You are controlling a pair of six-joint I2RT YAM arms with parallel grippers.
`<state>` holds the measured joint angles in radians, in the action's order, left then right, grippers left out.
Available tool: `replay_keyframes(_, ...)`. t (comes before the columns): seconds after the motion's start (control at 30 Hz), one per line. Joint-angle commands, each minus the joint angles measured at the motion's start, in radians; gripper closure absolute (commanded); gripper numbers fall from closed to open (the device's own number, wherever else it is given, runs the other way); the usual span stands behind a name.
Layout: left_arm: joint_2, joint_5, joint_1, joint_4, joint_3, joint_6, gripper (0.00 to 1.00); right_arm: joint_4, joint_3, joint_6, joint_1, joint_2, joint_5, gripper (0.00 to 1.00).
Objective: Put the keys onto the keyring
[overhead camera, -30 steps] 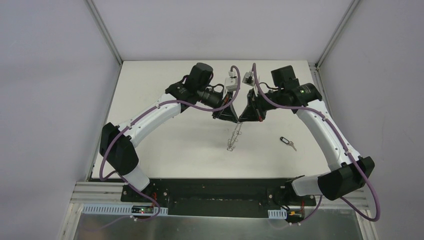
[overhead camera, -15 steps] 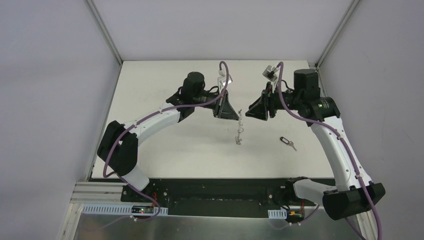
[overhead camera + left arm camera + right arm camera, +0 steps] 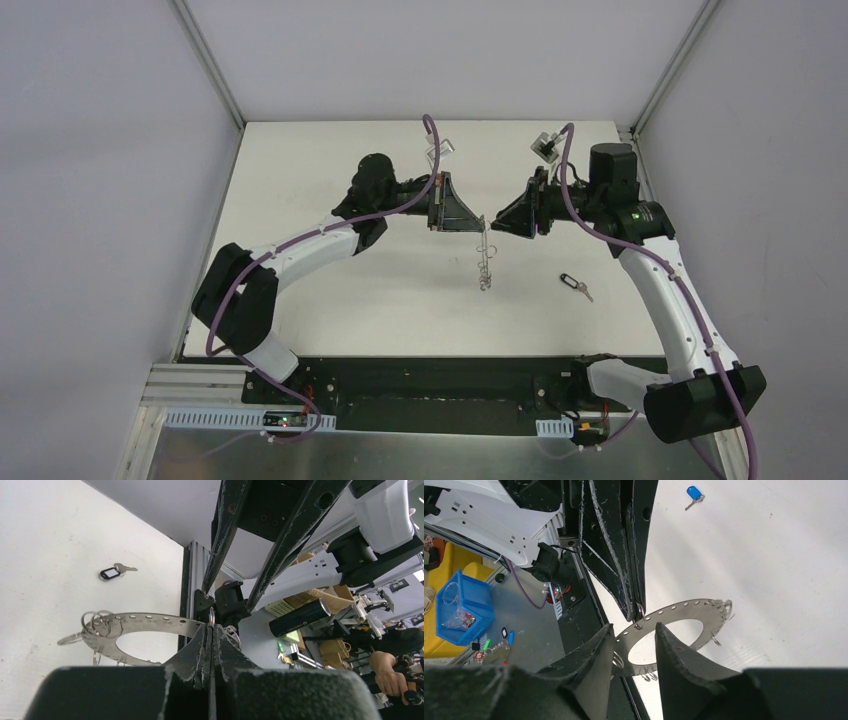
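The keyring hangs edge-on above the middle of the table, and my left gripper is shut on a small wire loop at its top. The left wrist view shows the flat grey keyring reaching left from the closed left gripper. My right gripper stands open just right of the ring's top. In the right wrist view the right gripper has its tips either side of the keyring without touching it. The black-headed key lies on the table to the right. The blue-headed key lies further off.
The white table is bounded by metal rails at its sides and a black base plate at the front. A blue bin sits below, off the table. Several empty wire loops hang along the ring's edge.
My right gripper has opened and drawn back to the right from the ring's top. The left gripper has carried the hanging ring a little to the right.
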<state>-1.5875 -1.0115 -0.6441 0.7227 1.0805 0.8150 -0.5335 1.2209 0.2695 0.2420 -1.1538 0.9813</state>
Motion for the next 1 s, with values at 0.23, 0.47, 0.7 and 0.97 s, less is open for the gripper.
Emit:
replay_keyframes(0.23,0.047,0.003,0.001,0.159,-0.011,0.07,1.0,0.104,-0.013,-0.059,-0.006,-0.038,0.094,0.71)
replay_keyframes(0.47,0.043,0.004,0.001,0.182,-0.008,0.085,1.0,0.141,-0.042,-0.085,-0.006,-0.054,0.13,0.76)
replay_keyframes(0.7,0.043,0.001,0.001,0.178,-0.008,0.074,1.0,0.16,-0.04,-0.103,-0.006,-0.064,0.169,0.9)
replay_keyframes(0.97,0.052,-0.039,0.001,0.084,0.011,-0.062,0.96,-0.025,0.049,0.086,0.009,-0.068,0.132,1.0)
